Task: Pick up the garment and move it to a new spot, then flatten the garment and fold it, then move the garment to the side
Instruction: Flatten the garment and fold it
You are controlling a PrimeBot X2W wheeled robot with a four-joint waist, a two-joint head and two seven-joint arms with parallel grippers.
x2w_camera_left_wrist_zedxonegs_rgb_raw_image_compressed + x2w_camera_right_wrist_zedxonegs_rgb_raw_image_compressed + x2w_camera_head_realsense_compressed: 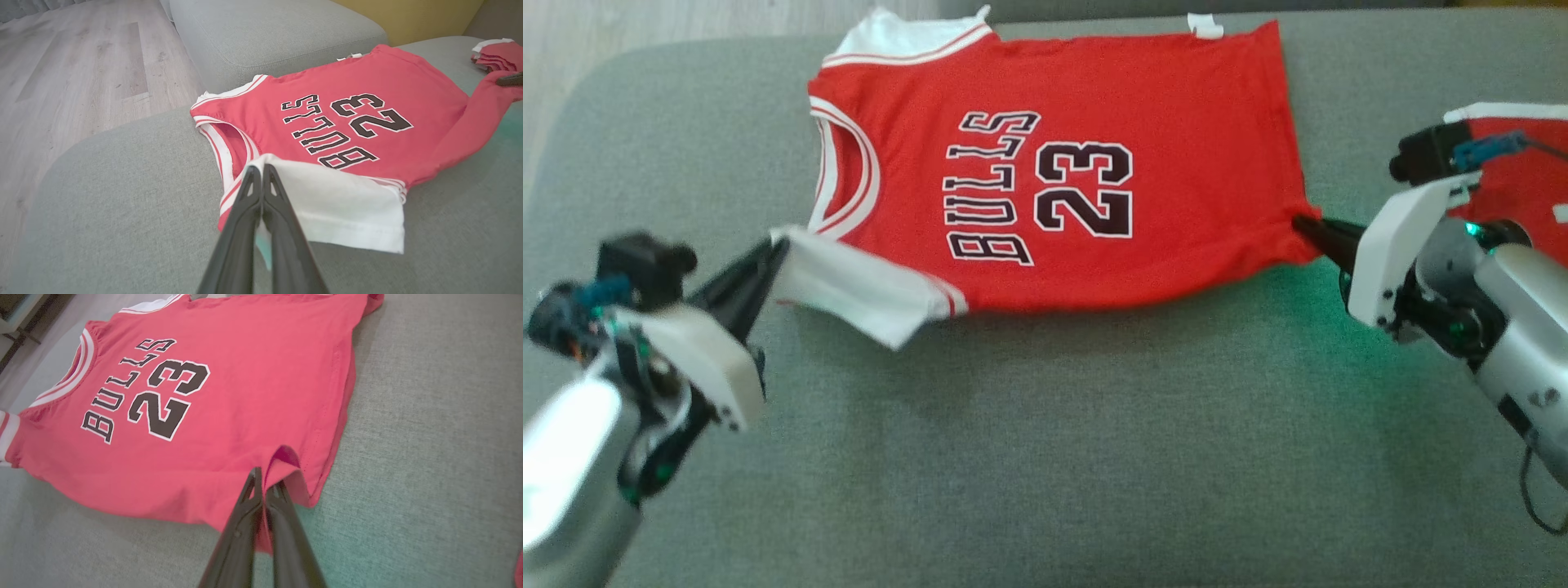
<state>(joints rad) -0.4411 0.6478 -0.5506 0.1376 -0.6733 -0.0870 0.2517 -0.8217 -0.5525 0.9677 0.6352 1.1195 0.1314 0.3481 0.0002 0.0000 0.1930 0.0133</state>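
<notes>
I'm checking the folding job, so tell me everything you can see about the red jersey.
The red jersey is thin fabric with white-trimmed neck and armholes, printed BULLS 23 in black. It lies mostly flat on the grey cushion. The left gripper pinches its turned-over white shoulder flap, the right gripper a hem corner.

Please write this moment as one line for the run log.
left gripper: shut on jersey white shoulder | right gripper: shut on jersey hem corner | jersey: spread print-up on grey cushion | beside: another red garment
</notes>
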